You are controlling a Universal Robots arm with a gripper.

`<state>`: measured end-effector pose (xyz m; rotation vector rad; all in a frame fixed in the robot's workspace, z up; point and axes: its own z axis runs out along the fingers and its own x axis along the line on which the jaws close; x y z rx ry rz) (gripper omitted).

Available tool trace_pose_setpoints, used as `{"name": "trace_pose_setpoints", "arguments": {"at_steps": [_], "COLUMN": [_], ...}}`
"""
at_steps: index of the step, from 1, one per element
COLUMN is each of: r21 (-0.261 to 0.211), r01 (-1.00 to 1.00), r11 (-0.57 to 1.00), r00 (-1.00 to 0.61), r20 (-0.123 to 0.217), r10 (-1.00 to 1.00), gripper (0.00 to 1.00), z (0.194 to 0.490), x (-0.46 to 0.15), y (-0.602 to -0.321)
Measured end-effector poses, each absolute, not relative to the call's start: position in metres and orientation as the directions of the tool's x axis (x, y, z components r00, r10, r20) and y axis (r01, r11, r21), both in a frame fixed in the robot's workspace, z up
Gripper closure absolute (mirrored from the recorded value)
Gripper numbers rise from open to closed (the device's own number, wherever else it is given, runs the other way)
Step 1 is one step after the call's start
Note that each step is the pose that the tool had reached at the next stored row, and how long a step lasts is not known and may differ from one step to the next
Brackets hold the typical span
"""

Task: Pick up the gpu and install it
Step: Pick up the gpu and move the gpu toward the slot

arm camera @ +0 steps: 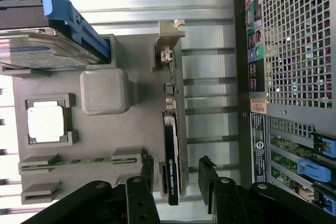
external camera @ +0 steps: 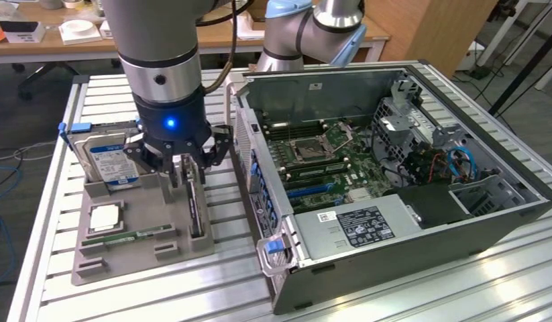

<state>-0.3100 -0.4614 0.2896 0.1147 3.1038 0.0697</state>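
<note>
My hand (external camera: 192, 176) is open, jaws either side of the gpu (arm camera: 170, 129), not touching, per the wrist view. The gpu stands on edge at the tray (external camera: 137, 208) edge beside the case (external camera: 490, 221). Exterior view shows the motherboard (external camera: 320, 157) inside.

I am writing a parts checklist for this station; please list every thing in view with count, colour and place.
gpu: 1, dark, on edge in the holder
hard drive: 1, silver, blue-white label, upright in the holder
processor chip: 1, silvery, in a holder pocket
memory stick: 1, green, in a holder slot
holder: 1, grey, on the table
computer case: 1, dark grey, open, exterior view's right
table: 1, silvery, under everything
gripper: 1, black, open, astride the gpu
arm: 1, silver-grey, above the holder
</note>
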Motion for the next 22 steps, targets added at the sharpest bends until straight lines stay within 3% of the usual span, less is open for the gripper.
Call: {"name": "trace_pose_setpoints", "arguments": {"at_steps": [22], "r21": [0.046], "r01": [0.070], "r11": [0.996], "r00": [-0.997], "r20": [-0.035], "r10": [0.072], "gripper": [0.53], "z": [0.264], "x": [-0.310], "y": [-0.462]}}
